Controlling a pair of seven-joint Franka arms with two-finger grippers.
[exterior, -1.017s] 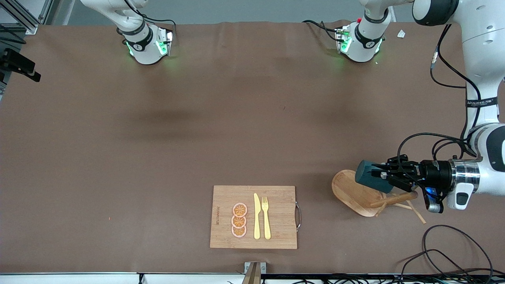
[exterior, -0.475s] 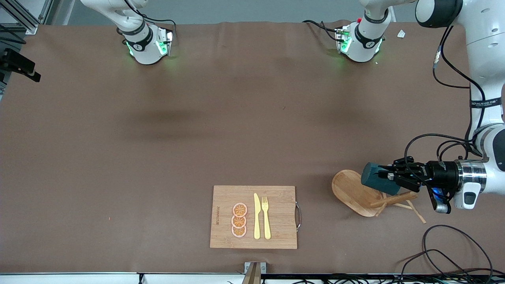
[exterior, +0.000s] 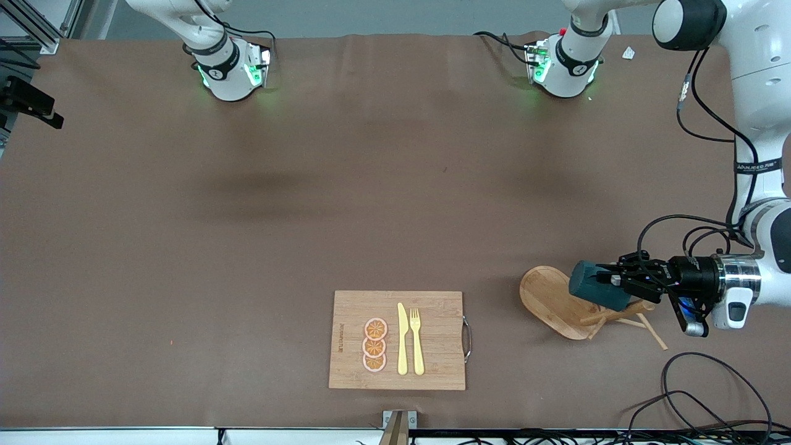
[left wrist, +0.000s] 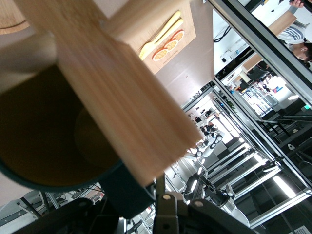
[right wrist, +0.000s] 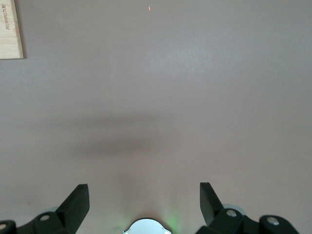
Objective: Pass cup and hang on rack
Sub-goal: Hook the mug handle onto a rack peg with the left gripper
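My left tool (exterior: pixel 612 281) is clenched on the cup (exterior: pixel 596 289), gripping it at its rim end and holding it on its side in the air over the rack (exterior: pixel 559 301). The dark teal cup lies level, its closed bottom pointing toward the right arm's end of the worktop (exterior: pixel 247 216). The rack stands upright: its oval base (exterior: pixel 547 296) lies flat, and its post (exterior: pixel 618 312) rises from it with thin pegs (exterior: pixel 652 332) sticking out in the air. In the front view the cup overlaps the top of the post; I cannot tell whether they touch. My left wrist view shows the cup's yellow-brown inside (left wrist: pixel 48 131) close up, with a pale wooden bar of the rack (left wrist: pixel 122 102) slanting across its mouth.

My right tool (right wrist: pixel 145 202) waits high over bare worktop, its fingers (right wrist: pixel 78 202) spread wide and gripping nothing.

Toward the middle of the worktop, near the front camera's edge, a wooden cutting board (exterior: pixel 432 309) lies flat. On it rest three orange slices (exterior: pixel 374 345), a yellow knife (exterior: pixel 402 339) and a yellow fork (exterior: pixel 417 340), side by side.
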